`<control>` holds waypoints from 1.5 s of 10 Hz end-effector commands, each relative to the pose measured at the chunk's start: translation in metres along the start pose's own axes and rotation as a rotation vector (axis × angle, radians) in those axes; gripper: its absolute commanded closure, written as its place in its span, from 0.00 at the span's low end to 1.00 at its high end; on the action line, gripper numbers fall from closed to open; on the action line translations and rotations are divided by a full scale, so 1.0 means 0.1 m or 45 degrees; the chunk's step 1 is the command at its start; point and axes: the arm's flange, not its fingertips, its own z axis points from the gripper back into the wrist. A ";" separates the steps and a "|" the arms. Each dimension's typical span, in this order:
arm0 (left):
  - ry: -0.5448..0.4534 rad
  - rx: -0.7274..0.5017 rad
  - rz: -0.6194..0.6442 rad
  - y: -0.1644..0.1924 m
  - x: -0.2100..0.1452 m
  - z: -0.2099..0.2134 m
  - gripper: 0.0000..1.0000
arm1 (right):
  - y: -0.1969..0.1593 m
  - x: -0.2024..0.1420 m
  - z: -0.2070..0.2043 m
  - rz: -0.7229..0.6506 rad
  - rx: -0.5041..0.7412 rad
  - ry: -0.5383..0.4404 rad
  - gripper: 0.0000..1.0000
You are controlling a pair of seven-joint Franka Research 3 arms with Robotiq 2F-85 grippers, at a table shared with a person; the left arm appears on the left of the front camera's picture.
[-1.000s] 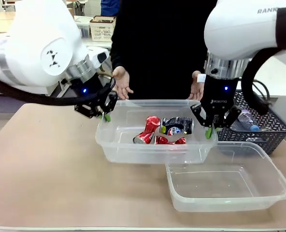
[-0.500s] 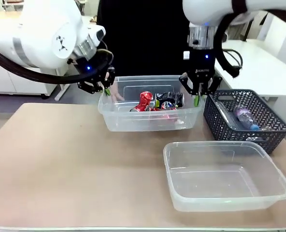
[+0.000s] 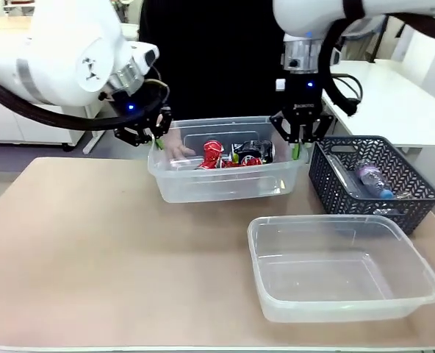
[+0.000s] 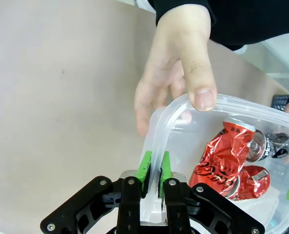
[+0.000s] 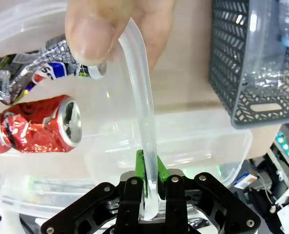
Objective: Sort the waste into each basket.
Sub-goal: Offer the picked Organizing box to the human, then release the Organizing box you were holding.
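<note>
A clear basket (image 3: pixel 203 187) holding crushed red cans (image 3: pixel 211 154) and a black-silver can (image 3: pixel 253 151) is at the far side of the table. My left gripper (image 3: pixel 157 141) is shut on its left rim, and my right gripper (image 3: pixel 298 152) is shut on its right rim. In the left wrist view the green pads (image 4: pixel 145 167) pinch the rim (image 4: pixel 159 126) just below the person's thumb (image 4: pixel 198 73), with red cans (image 4: pixel 227 156) inside. The right wrist view shows the pads (image 5: pixel 140 168) clamping the rim (image 5: pixel 139 87) under a thumb (image 5: pixel 93 34). A second clear basket (image 3: pixel 342 268) stands empty in front.
A dark grey lattice basket (image 3: pixel 372 184) with a clear bottle (image 3: pixel 368 176) in it stands at the right, close to my right gripper. The person (image 3: pixel 210 59) in black stands right behind the held basket. Bare tabletop (image 3: pixel 92 250) spreads to the left and front.
Both grippers have carried the basket of cans away from the camera toward the person. The person's hands, open and apart before, now hold its rim.
</note>
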 end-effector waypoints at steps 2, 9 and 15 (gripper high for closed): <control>-0.017 -0.032 0.013 -0.09 -0.01 0.07 0.91 | 0.03 -0.06 -0.04 0.010 0.002 -0.009 0.94; -0.001 -0.001 0.001 0.00 0.00 0.00 0.91 | 0.03 -0.06 -0.04 0.010 0.002 -0.009 0.94; -0.043 -0.086 -0.003 -0.05 0.01 0.24 0.09 | -0.28 -0.17 0.07 -0.217 0.190 -0.181 0.10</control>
